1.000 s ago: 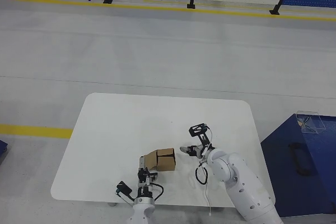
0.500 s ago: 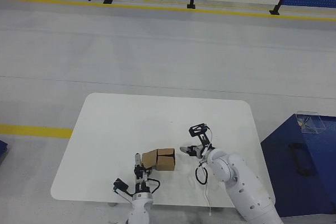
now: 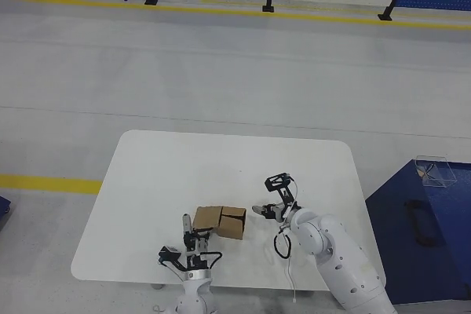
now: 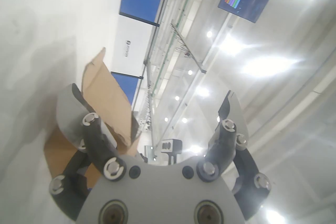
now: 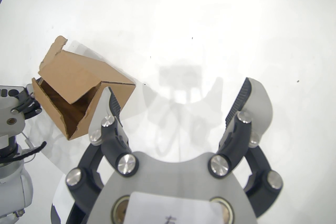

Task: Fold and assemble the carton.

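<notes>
- The left gripper [image 4: 153,104] has its jaws spread wide with nothing clamped between them. One finger [image 4: 76,107] sits just beside a raised flap of the carton [image 4: 107,93].
- The right gripper [image 5: 178,89] is equally wide apart and holds nothing. It hovers close to the carton end opposite the left gripper (contact cannot be confirmed).
- The carton lies on its side near the front edge of the table [image 3: 220,157], between the two grippers. One end is open and its flaps are loose.
- Handling, as judged: the thin corrugated board is light and likely to slide on the smooth tabletop when pushed. The panels are stiff, the score lines bend readily, and the flap edges crush easily.
- Recommended hold: pinch a flap near its crease, or brace a closed panel with one gripper while the other folds.
</notes>
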{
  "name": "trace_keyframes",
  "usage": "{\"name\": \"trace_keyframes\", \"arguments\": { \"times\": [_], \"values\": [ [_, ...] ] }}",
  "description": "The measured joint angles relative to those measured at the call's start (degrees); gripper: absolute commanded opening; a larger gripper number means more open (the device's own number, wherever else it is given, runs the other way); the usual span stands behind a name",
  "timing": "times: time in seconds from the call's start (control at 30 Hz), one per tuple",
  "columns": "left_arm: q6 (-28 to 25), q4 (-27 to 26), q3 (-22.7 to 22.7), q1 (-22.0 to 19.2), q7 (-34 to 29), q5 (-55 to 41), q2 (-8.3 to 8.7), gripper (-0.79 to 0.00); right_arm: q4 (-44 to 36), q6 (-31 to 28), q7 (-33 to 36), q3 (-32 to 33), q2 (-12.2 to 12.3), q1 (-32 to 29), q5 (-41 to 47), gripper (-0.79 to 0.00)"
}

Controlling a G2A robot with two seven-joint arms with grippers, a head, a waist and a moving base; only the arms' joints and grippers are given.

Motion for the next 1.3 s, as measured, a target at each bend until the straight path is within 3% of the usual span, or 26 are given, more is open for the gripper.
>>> {"name": "trace_keyframes", "arguments": {
  "times": [0.1,0.43,0.73,1.1,1.3],
  "values": [
    [-2.8,0.0,-1.2,0.2,-2.4,0.5,-0.18,0.0,0.0,0.0,0.0,0.0,0.0,0.0,0.0,0.0],
    [-2.7,-3.7,-5.8,2.3,-8.2,3.4,-0.87,0.0,0.0,0.0,0.0,0.0,0.0,0.0,0.0,0.0],
    [-2.7,-5.5,-6.9,5.4,-13.9,8.2,-1.58,0.0,0.0,0.0,0.0,0.0,0.0,0.0,0.0,0.0],
    [2.0,-3.7,-4.2,4.9,-13.2,11.1,-3.91,0.0,0.0,0.0,0.0,0.0,0.0,0.0,0.0,0.0],
    [3.3,-7.8,-6.6,7.1,-11.8,11.8,-3.91,0.0,0.0,0.0,0.0,0.0,0.0,0.0,0.0,0.0]
  ]
}}
